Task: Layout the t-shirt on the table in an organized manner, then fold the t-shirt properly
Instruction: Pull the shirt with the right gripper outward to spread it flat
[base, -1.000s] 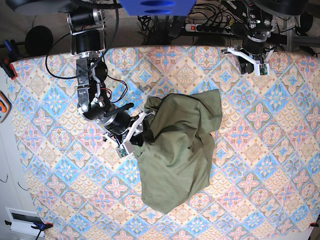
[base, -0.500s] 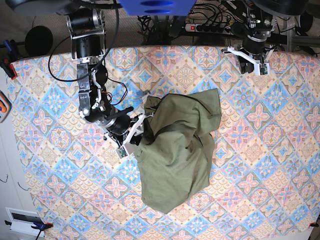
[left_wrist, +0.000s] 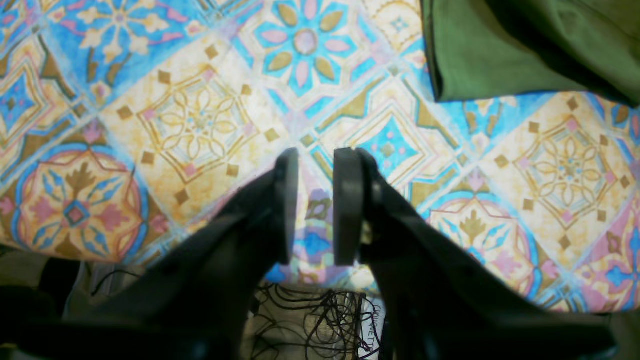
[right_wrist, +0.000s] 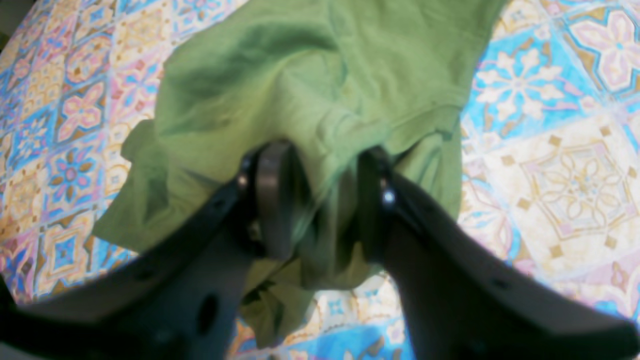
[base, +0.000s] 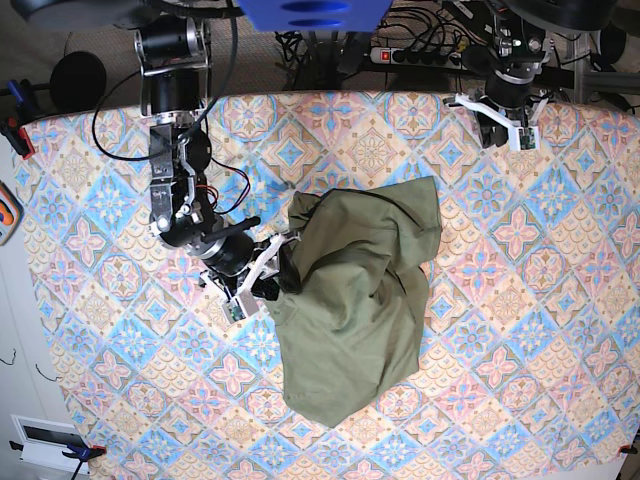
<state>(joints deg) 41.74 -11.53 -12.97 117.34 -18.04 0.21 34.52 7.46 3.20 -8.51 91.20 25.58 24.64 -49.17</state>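
t-shirt (base: 355, 300) bunched mid-table (base: 520, 330), right claw (base: 268, 272) at its left edge, left claw (base: 503, 122) far behind by the table's back edge

Right arm (base: 178, 190): black cylindrical joints, silver links, loose black and red cables. Both grippers: white brackets, black tapered fingers (left_wrist: 287, 200) with flat pads.

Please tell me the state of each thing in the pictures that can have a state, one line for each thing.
t-shirt: crumpled in a heap on the table, not laid flat, not folded.
right gripper: at the shirt's edge, cloth bunched between its fingers.
left gripper: above bare table at the far edge, jaws slightly apart, holding nothing.
table: patterned cloth lies flat.
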